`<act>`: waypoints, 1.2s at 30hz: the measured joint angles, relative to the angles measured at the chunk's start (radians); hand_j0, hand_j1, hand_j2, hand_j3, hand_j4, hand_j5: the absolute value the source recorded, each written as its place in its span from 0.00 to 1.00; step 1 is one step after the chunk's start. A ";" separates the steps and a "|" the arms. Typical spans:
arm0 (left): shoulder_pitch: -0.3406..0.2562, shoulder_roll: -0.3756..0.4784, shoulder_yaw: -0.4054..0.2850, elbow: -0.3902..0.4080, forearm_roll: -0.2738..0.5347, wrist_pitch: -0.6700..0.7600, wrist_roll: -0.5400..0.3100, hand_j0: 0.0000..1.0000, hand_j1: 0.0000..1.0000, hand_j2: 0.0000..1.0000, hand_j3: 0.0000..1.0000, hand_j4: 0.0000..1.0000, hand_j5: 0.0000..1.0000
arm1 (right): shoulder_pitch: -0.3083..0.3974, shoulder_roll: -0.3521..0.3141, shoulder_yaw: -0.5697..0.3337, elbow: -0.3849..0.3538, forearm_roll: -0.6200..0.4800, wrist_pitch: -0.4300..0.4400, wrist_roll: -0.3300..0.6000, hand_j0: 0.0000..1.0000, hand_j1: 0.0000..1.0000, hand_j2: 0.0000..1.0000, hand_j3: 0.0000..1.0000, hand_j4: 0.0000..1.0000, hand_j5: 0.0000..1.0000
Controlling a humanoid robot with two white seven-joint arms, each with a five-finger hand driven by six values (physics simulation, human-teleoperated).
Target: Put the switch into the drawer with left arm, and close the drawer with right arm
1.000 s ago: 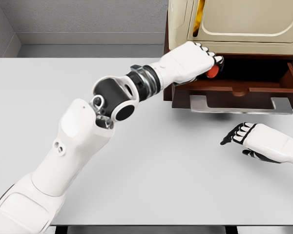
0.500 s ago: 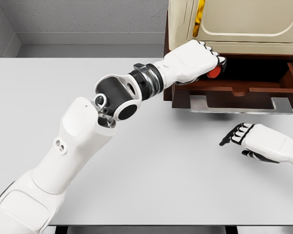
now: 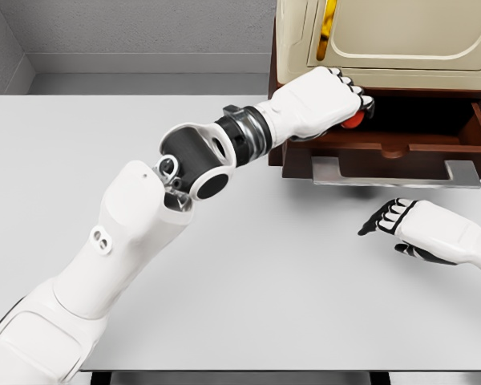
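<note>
— Head view: what do we see at the drawer [image 3: 401, 148]?
— Our left hand [image 3: 321, 100] grips the red switch [image 3: 353, 119] over the open drawer's left edge, below the cream cabinet [image 3: 385, 40]; fingers clenched around it.
— And the right hand [image 3: 425, 228]?
— It hovers low over the table [image 3: 224, 305], fingers loosely spread, near the metal handle [image 3: 397, 173]; open tabletop lies between.

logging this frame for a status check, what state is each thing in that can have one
dark brown wooden drawer: pulled open, grey handle facing the table
red switch: gripped, held over the open drawer's left end
left hand: shut on the red switch
right hand: open, low over the white table, holding nothing
cream cabinet door: looks shut
</note>
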 measured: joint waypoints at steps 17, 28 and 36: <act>-0.002 0.000 -0.004 -0.001 -0.021 -0.004 0.000 0.86 0.86 0.86 0.86 0.86 0.86 | -0.002 0.002 0.000 0.000 0.000 0.000 0.001 0.75 0.75 0.75 0.75 0.75 0.75; -0.005 0.000 0.019 -0.139 0.035 -0.157 -0.001 1.00 1.00 1.00 1.00 1.00 1.00 | -0.014 0.002 0.000 0.000 0.000 0.000 0.001 0.75 0.75 0.75 0.75 0.75 0.75; 0.112 0.199 0.338 -0.160 0.371 -0.450 -0.002 1.00 1.00 1.00 1.00 1.00 1.00 | -0.031 -0.001 0.000 0.001 0.000 0.000 -0.001 0.75 0.75 0.75 0.75 0.75 0.75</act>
